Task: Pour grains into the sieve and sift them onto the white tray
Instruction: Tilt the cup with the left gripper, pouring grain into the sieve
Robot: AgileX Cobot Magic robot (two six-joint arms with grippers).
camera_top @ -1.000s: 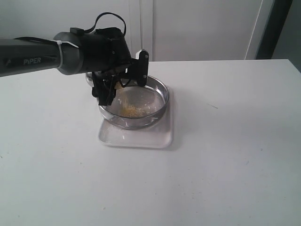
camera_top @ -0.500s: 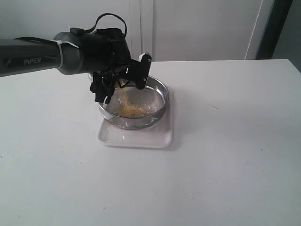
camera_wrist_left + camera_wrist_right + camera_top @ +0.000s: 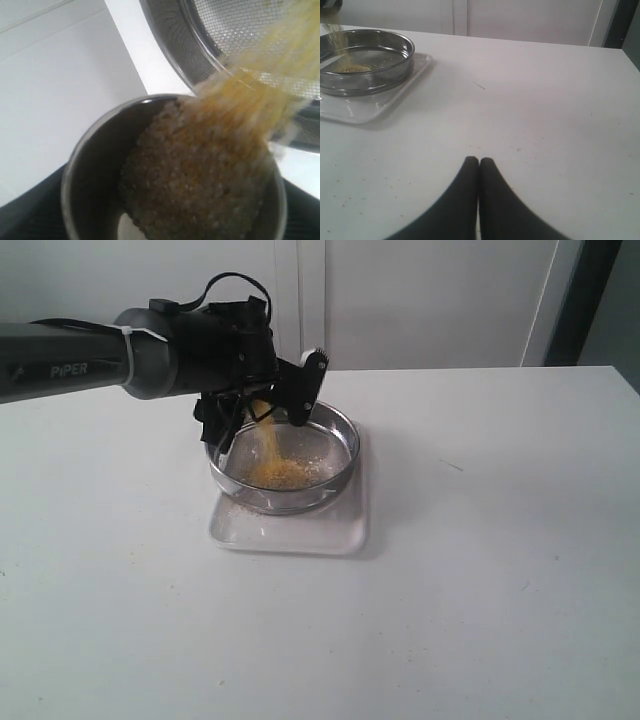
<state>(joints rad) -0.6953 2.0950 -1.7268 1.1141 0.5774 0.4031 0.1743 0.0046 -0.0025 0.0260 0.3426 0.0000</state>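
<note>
Your left hand [image 3: 262, 408] is clamped on the steel cup [image 3: 87, 165] and has it tipped steeply over the sieve [image 3: 338, 440]. The lip hangs inside the ring's left part in the ext. view. That placement looks deliberate: the grains [image 3: 272, 470] land on mesh, not over the ring onto the worktop [image 3: 480, 540]. In the wrist view the cup is well loaded, w/ contents sliding to the lip and leaving as a blurred golden stream.

So the grains are in three places: some in the cup, some in mid-air, and some heaped on the mesh under the stream. The sieve sits on the white tray [image 3: 300, 536], and the ring is about as wide as the tray, so whatever passes the mesh gets caught below. A few specks seem to lie at the tray's left edge, but they're too small to be sure.

Your right hand [image 3: 479, 187] is clenched on nothing, fingers pressed together. It's parked low over bare worktop, well apart from the tray and prob. just out of the way until sifting.

Vs. a sec ago:
- The left wrist has rolled further.
- The finger on the sieve side has swung up and outward.
- The fall has gone from a pale, thin trickle to a thick yellow one.
- The heap is a bit bigger.
- Sieve and tray haven't shifted.

I'd judge you're mid-pour, w/ sifting not yet begun.
</note>
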